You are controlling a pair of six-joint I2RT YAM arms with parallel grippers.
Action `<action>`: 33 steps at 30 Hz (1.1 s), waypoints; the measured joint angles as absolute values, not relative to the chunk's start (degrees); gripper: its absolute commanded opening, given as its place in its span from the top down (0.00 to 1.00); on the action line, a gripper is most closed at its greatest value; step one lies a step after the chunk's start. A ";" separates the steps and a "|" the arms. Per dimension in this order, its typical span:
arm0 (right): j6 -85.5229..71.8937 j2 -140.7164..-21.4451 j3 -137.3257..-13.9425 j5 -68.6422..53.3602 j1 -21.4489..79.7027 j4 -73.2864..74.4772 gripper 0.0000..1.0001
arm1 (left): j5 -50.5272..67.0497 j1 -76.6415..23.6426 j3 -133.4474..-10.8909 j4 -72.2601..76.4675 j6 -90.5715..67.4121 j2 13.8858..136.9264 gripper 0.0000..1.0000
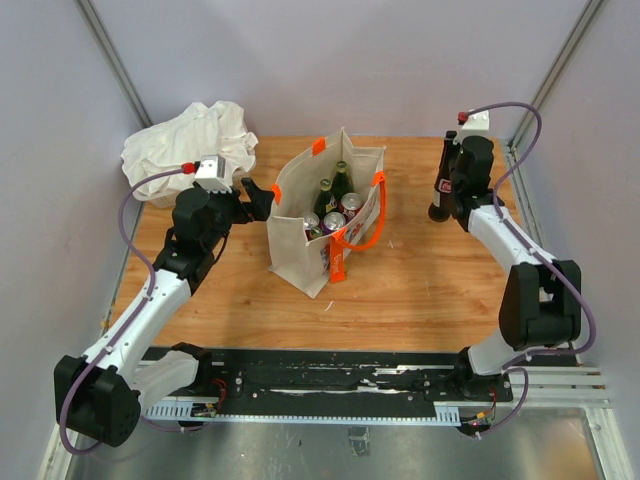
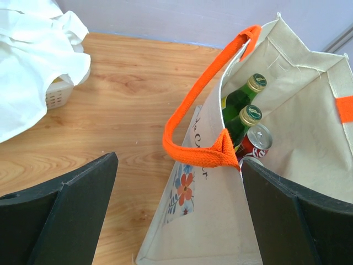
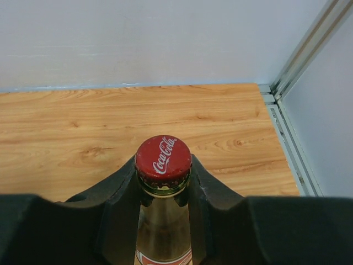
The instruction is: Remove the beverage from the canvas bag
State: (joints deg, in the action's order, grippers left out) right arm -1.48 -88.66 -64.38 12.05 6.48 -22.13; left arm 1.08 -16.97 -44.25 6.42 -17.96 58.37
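At your far-left corner lies a white cloth heap (image 1: 190,140). Your left gripper (image 1: 262,197) gapes wide at the left wall of the canvas bag (image 1: 300,240), mid-table; green bottles (image 1: 333,190) and cans (image 1: 335,218) crowd inside. Near the far-right corner, your right gripper (image 3: 165,190) clamps the cola bottle (image 1: 440,190) upright, outside the bag.

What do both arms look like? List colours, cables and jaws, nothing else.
Both the left arm and right arm have white link shells with bulky black joints. A purple cable loops along each. A white camera box tops each wrist. The jaws are matte black and wedge-shaped.
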 measured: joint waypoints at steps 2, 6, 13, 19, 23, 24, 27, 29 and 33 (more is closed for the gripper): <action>-1.32 -91.15 -63.42 11.84 6.17 -26.04 0.99 | 0.78 -16.97 -44.25 6.42 -18.11 58.37 0.00; -0.93 -95.37 -62.35 11.70 5.93 -32.58 0.99 | 0.12 -16.97 -44.25 6.42 -18.26 58.33 0.00; -0.58 -96.23 -59.07 11.44 5.93 -42.15 0.99 | -1.17 -16.97 -44.23 6.37 -18.31 57.58 0.00; -0.58 -96.16 -55.33 11.44 5.96 -47.94 0.45 | -1.72 -16.97 -44.23 6.37 -18.26 57.47 0.00; -0.56 -94.63 -53.52 11.38 5.96 -49.54 0.01 | -1.69 -16.97 -44.23 6.37 -18.00 57.93 0.00; -0.67 -94.11 -53.30 11.44 5.98 -49.58 0.01 | -1.69 -16.97 -44.23 6.37 -17.93 58.24 0.00; 0.01 -92.07 -53.17 11.99 6.44 -49.41 0.01 | -1.65 -16.97 -44.29 6.66 -17.67 59.05 0.00; 0.43 -90.83 -53.17 12.53 6.87 -49.01 0.01 | -1.56 -16.97 -44.62 6.72 -17.17 59.53 0.00; 1.83 -87.55 -54.13 14.79 9.08 -44.10 0.01 | -1.43 -16.97 -45.76 6.70 -16.36 60.25 0.00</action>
State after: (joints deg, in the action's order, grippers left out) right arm 1.83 -87.55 -54.13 14.79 9.08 -44.10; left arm -1.43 -16.97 -45.76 6.70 -16.36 60.25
